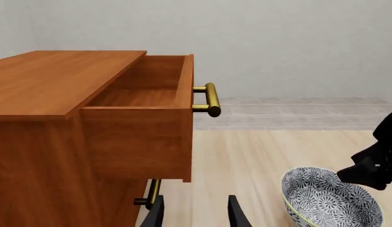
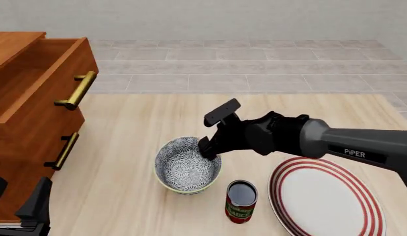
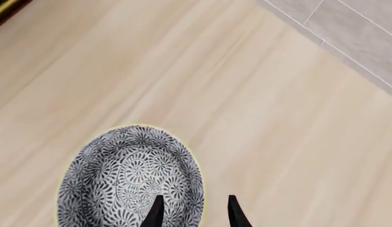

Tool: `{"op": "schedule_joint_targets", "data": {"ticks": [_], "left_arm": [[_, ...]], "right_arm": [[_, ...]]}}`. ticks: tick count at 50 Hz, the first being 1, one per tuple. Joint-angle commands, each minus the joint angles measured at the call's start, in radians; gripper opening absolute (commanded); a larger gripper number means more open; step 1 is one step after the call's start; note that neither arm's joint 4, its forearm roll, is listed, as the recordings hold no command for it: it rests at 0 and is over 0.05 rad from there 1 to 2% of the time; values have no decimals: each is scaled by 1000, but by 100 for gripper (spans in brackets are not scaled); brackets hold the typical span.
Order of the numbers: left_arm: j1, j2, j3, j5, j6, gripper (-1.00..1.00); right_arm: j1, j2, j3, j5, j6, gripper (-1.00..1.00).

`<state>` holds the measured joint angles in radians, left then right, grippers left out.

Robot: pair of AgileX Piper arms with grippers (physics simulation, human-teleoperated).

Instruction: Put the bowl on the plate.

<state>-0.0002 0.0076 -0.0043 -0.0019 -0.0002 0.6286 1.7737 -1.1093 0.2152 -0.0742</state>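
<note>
Wooden cabinet [image 2: 20, 123] with open top drawer [image 1: 145, 109], brass handles [image 2: 75, 91], red can [image 2: 241, 201], pale table [image 2: 125, 137]

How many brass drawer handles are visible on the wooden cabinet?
2. The upper brass handle is on the open top drawer; the lower brass handle sits on the closed drawer below. Others may be hidden.

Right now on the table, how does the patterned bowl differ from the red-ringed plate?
The bowl is deep with tall sides; the plate is flat and shallow. The bowl carries a grey-and-white floral pattern, while the plate is plain white with red rings around its rim. The plate is clearly wider than the bowl. The right gripper is at the bowl's rim; nothing touches the plate. Both are round and sit upright on the wooden table.
</note>
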Motion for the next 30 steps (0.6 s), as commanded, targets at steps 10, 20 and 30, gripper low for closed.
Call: {"op": "schedule_joint_targets", "data": {"ticks": [10, 20, 30], "left_arm": [[0, 0, 0, 0, 0, 100], [0, 0, 0, 0, 0, 100], [0, 0, 0, 0, 0, 100]], "right_arm": [[25, 55, 30, -37, 33, 100], [16, 80, 36, -51, 37, 100], [18, 100, 37, -58, 43, 100]]}}
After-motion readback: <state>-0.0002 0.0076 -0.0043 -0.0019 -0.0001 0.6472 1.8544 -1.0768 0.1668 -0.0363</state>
